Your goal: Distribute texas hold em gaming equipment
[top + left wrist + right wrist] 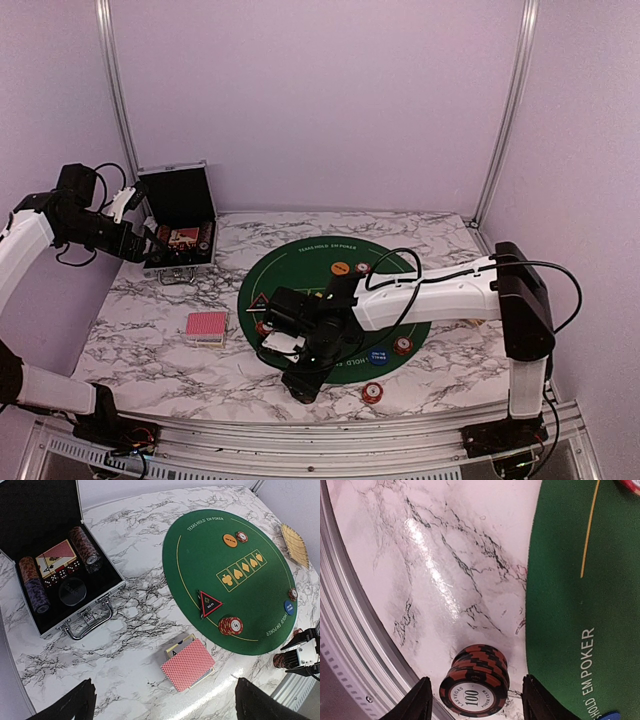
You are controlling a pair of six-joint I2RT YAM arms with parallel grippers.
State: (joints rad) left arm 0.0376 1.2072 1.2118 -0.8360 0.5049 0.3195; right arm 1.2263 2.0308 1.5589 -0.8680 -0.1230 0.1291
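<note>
Two arms at a marble table (140, 350). Overhead: left arm (30, 235) by the open case (180, 222), right arm (430, 295) bent across the green mat (300, 270). Left wrist: the left claw (163, 690) is wide apart with the card deck (189, 664) in view (pink-red backs up, off the mat). Right wrist: the right claw (476, 680) is apart, with a dark-red chip stack (479, 672) between its fingers, untouched, on marble beside the mat.

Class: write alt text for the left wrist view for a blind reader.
A round green poker mat on a marble table holds a black triangular marker, a red chip stack and an orange button. A red-backed card deck lies beside it; an open case sits upper left.
</note>
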